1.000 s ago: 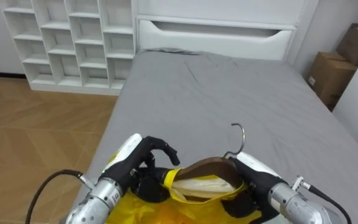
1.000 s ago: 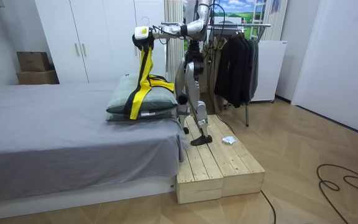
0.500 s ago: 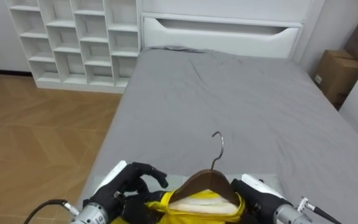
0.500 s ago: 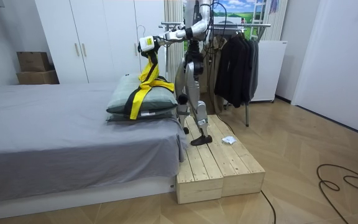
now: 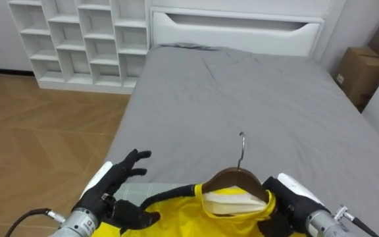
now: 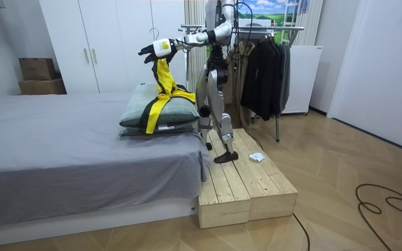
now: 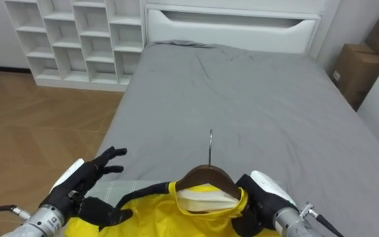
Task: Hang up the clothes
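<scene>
A brown wooden hanger [image 5: 234,179] with a thin metal hook stands upright before me, inside the collar of a yellow garment with dark trim [image 5: 191,214]. My right hand [image 5: 289,199] is curled round the hanger's right shoulder and the cloth there. My left hand [image 5: 113,185] is to the left of the garment with its fingers spread, holding nothing. In the room view the garment [image 6: 161,89] trails from my raised hands down onto the pillows [image 6: 155,116].
I stand on a wooden platform [image 6: 246,185] at the foot of a grey bed [image 5: 242,99]. White cube shelves [image 5: 77,39] and cardboard boxes [image 5: 360,62] flank the headboard. A rack of dark clothes [image 6: 267,66] stands behind me.
My left hand has opened, let go of the garment and drawn away to the left. The hanger stays in my right hand. The eye view has shifted a little.
</scene>
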Available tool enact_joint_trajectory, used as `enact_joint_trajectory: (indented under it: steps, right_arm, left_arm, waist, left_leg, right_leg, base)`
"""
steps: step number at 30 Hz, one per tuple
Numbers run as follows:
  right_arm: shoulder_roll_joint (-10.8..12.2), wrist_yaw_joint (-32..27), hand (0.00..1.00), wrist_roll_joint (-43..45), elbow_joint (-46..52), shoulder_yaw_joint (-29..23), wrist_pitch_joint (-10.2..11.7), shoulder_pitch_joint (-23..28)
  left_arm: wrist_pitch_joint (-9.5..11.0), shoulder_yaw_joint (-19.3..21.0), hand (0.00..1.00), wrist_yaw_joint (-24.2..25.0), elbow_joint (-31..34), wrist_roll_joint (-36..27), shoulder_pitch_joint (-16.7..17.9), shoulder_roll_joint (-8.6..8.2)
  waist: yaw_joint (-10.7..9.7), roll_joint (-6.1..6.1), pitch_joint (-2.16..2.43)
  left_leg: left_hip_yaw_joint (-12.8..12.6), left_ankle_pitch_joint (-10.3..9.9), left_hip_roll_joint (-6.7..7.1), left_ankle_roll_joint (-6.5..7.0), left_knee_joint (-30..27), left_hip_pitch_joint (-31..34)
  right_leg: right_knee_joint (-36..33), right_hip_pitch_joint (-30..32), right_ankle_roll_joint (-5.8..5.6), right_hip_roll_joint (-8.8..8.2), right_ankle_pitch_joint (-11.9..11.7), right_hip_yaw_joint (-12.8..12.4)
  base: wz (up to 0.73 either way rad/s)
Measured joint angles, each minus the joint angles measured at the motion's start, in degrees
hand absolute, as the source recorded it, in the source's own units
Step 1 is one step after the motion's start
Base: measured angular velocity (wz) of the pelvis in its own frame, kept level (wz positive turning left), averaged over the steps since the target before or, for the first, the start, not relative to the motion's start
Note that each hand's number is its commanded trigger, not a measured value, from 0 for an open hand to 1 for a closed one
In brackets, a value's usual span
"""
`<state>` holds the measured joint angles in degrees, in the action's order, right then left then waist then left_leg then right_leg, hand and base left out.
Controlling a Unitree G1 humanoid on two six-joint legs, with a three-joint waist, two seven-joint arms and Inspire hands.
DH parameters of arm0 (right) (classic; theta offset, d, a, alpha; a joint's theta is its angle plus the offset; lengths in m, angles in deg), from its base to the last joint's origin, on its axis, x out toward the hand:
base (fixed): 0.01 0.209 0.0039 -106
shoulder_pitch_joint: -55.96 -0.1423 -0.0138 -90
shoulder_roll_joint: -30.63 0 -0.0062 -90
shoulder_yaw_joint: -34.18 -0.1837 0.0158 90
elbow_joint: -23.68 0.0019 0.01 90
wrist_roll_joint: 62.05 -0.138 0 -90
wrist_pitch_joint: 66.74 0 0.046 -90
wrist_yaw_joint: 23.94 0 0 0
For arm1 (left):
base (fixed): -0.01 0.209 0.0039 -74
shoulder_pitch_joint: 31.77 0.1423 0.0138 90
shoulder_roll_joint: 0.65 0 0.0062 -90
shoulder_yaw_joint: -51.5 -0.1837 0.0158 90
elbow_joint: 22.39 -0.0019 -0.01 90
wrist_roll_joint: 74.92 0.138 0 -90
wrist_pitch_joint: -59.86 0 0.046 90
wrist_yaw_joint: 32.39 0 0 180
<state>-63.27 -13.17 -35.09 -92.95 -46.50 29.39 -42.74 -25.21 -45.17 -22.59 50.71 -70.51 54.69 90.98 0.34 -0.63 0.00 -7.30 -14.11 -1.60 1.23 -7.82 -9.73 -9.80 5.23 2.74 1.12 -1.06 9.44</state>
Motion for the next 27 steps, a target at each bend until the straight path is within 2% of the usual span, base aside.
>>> enact_joint_trajectory:
  steps: [16, 19, 22, 27]
  right_arm:
    - [0.0, -3.3, 1.0, -0.2, 0.0, 0.0, 0.0, 0.0]
    - [0.0, -4.6, 1.0, -0.8, 0.0, 0.0, 0.0, 0.3]
    - [0.0, -5.3, 1.0, -2.1, 0.0, -0.4, -0.1, 0.9]
    - [0.0, -6.1, 1.0, -4.4, -1.2, -2.3, -0.8, 1.2]
  left_arm:
    - [-0.1, 0.0, 0.0, 0.0, -0.5, 0.0, 0.9, -0.02]
    - [-0.3, 0.0, 0.0, 0.0, -2.3, 0.0, 2.7, -0.03]
    - [-1.0, 1.1, 0.0, 0.0, -3.8, -0.2, 6.2, -0.27]
    - [-1.1, 3.0, 0.0, -0.7, -17.3, -0.1, 6.7, -0.69]
  waist:
    - [0.0, 0.11, 0.07]
    - [0.1, 0.4, 0.22]
    - [-0.1, 0.48, 0.28]
    - [0.1, 0.64, 0.22]
  left_leg:
    - [0.0, 0.0, -0.02, 0.0, -0.1, 0.0]
    - [-0.3, 0.0, -0.02, 0.0, 0.0, -0.4]
    - [-0.4, 0.0, -0.04, 0.0, 0.0, -0.6]
    - [-0.4, 0.0, -0.06, 0.0, 0.3, -0.7]
  right_leg:
    - [0.0, -0.1, 0.12, 0.03, -0.1, 0.0]
    - [0.0, -0.2, 0.12, 0.13, 0.0, 0.1]
    - [0.0, -0.2, 0.11, 0.17, 0.0, 0.2]
    - [-0.1, -0.3, 0.12, 0.21, 0.0, 0.1]
  base:
    - [0.0]
    - [-0.05]
    - [-0.01]
    - [0.0]
